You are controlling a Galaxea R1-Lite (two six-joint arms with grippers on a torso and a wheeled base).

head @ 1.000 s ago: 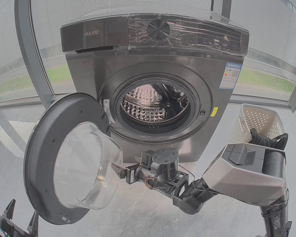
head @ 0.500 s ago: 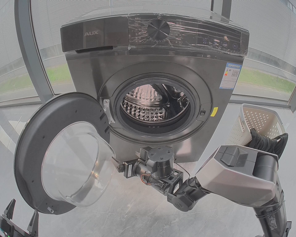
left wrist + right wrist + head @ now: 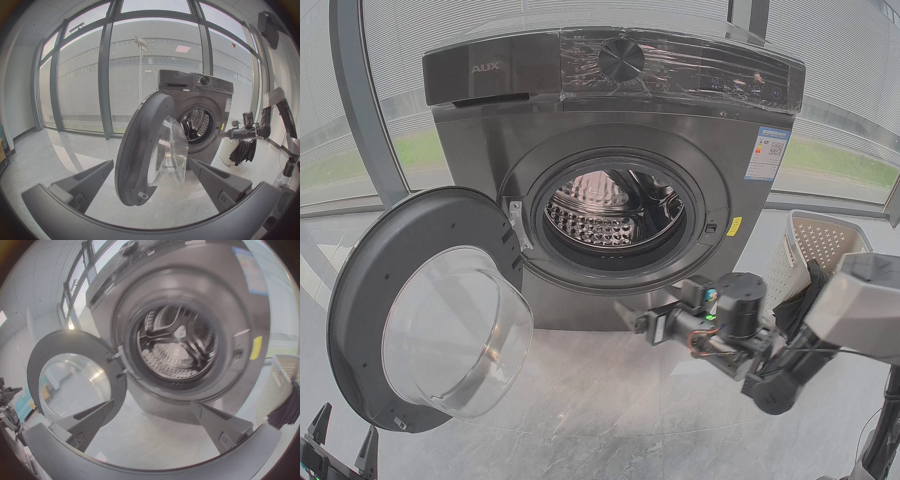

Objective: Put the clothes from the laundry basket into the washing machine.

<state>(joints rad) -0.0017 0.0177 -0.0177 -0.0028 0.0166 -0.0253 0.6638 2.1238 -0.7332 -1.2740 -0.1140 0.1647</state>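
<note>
The grey washing machine [image 3: 487, 144] stands with its round door [image 3: 425, 237] swung open to the left, showing the bare steel drum [image 3: 600, 219]. Right of it, a white laundry basket [image 3: 831, 240] has dark clothes [image 3: 809, 294] draped over its rim. My right gripper [image 3: 628, 317] hovers open with nothing in it, low before the machine's front, just left of the basket. In the right wrist view its fingers [image 3: 93, 418] sit below the drum [image 3: 175, 343]. My left gripper [image 3: 347, 425] is open and holds nothing, low at the left, below the door [image 3: 137, 150].
Pale polished floor [image 3: 600, 400] spreads in front of the machine. Tall windows with dark frames [image 3: 356, 106] stand behind it. The open door's glass bowl [image 3: 456, 331] bulges out over the floor on the left.
My right arm has drawn back from the door's glass and swung right toward the basket. The door opened a little wider earlier on and now rests still.
</note>
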